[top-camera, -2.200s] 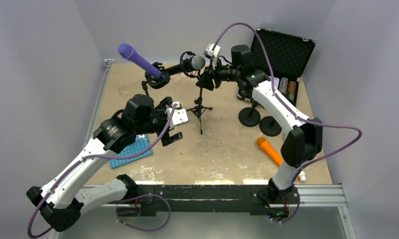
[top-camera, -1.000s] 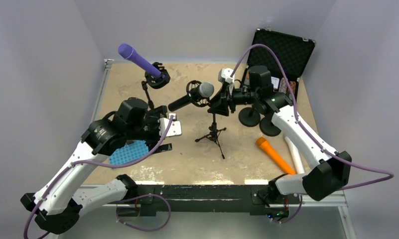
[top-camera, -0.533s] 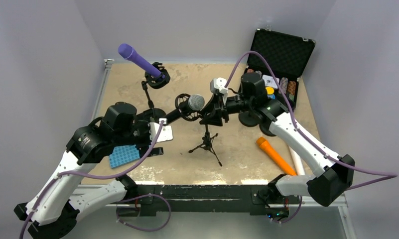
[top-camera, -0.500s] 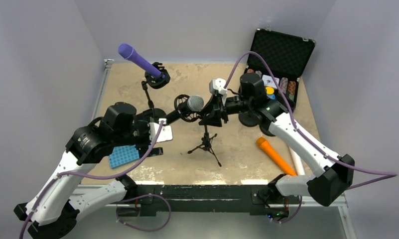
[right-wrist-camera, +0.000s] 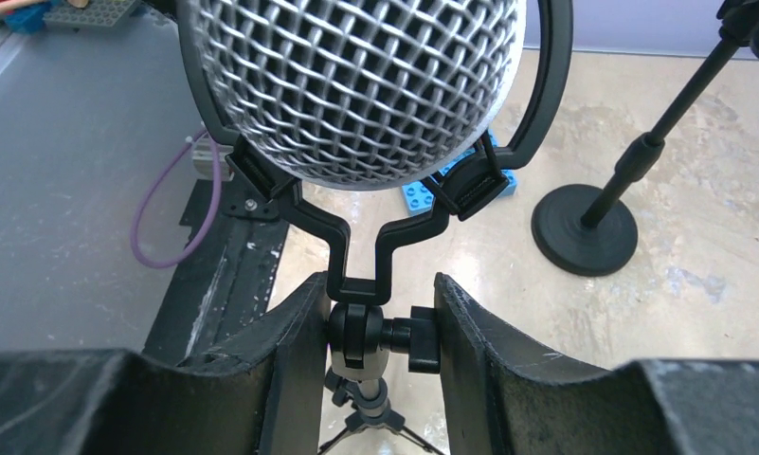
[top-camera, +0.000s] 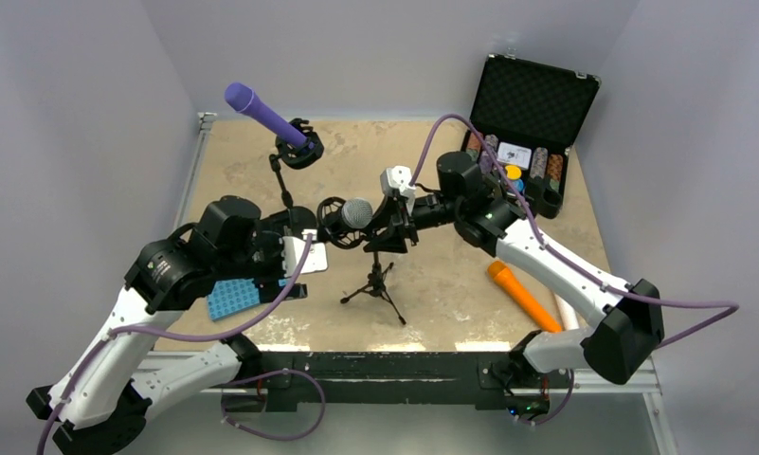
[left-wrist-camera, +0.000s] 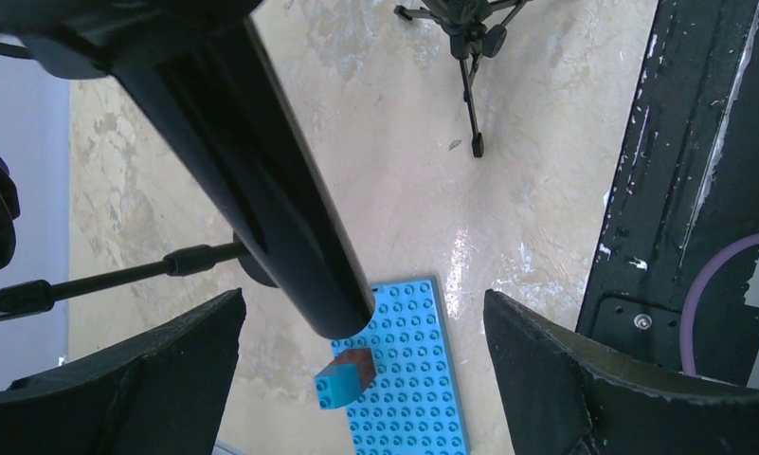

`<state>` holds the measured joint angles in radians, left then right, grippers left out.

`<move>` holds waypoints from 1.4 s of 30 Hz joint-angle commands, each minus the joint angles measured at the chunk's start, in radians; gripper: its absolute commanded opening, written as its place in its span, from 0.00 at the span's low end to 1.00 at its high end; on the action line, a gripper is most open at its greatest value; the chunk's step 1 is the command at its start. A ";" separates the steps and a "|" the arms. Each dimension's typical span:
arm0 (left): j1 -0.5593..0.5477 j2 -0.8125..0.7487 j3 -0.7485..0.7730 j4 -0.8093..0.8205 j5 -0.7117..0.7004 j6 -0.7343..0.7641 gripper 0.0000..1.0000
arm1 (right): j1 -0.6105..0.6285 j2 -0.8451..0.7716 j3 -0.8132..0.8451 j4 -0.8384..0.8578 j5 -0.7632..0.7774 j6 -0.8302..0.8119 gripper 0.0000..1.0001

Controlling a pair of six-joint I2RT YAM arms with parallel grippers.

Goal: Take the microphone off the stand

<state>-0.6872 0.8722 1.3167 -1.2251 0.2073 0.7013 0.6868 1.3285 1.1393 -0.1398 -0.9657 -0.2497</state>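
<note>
The step in hand looks like the set-up for pulling the microphone free. The right gripper [right-wrist-camera: 375,284] is clamped on the swivel neck of the small tripod stand [top-camera: 375,282], just below the clip [right-wrist-camera: 356,248]. The left gripper [left-wrist-camera: 361,308] has its jaws spread wide, and the black handle [left-wrist-camera: 262,190] of the microphone [top-camera: 354,213] lies between them, touching neither finger. The microphone sits in the clip over the middle of the table [top-camera: 451,275], its silver mesh head toward the right arm and its handle toward the left. The next move probably calls for the left jaws to close on the handle and draw it back along its own axis, while the right arm braces the stand so the clip does not follow. Only the left wrist view shows the gap on both sides of the handle, along with a blue studded baseplate [left-wrist-camera: 408,398] below and a small brick [left-wrist-camera: 345,376] at its edge. Only the right wrist view shows the fingers pinching the swivel joint and the clip's ring close round the mesh head. Only the top view shows a purple microphone [top-camera: 260,112], an open black case [top-camera: 536,95] and an orange cylinder [top-camera: 513,287], all well apart.
</note>
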 commanded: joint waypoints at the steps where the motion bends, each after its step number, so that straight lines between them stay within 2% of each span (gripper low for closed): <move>1: 0.007 -0.012 -0.001 -0.006 -0.018 0.022 1.00 | 0.002 -0.014 -0.022 0.101 -0.029 -0.032 0.00; 5: 0.009 -0.020 -0.026 0.015 -0.020 0.022 1.00 | 0.002 -0.011 -0.031 0.072 -0.036 -0.061 0.01; 8: 0.009 -0.025 -0.034 0.018 -0.007 0.018 1.00 | 0.002 -0.015 -0.015 0.014 -0.038 -0.080 0.08; 11: 0.008 -0.033 -0.042 0.026 0.006 0.016 1.00 | 0.002 -0.038 -0.009 -0.047 -0.013 -0.101 0.20; 15: 0.008 -0.036 -0.039 0.071 0.057 0.014 1.00 | 0.002 -0.076 -0.007 -0.155 0.037 -0.141 0.50; 19: 0.008 -0.029 -0.029 0.126 0.085 0.016 1.00 | 0.000 -0.097 0.028 -0.293 0.059 -0.182 0.62; 23: 0.008 -0.038 -0.013 0.147 0.126 -0.029 1.00 | 0.001 -0.139 0.039 -0.346 0.118 -0.173 0.75; 30: 0.006 -0.078 0.012 0.170 0.201 -0.077 1.00 | -0.035 -0.158 0.110 -0.535 0.253 -0.192 0.79; 36: 0.006 -0.122 -0.017 0.188 0.221 -0.138 1.00 | -0.161 -0.202 0.209 -0.698 0.283 -0.189 0.79; 42: 0.007 -0.153 -0.041 0.140 0.238 -0.222 1.00 | -0.188 -0.247 0.375 -0.707 0.253 -0.185 0.80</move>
<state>-0.6865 0.7261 1.2881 -1.0798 0.4110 0.5529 0.4965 1.1282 1.3777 -0.8234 -0.6815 -0.4316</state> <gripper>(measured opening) 0.997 0.787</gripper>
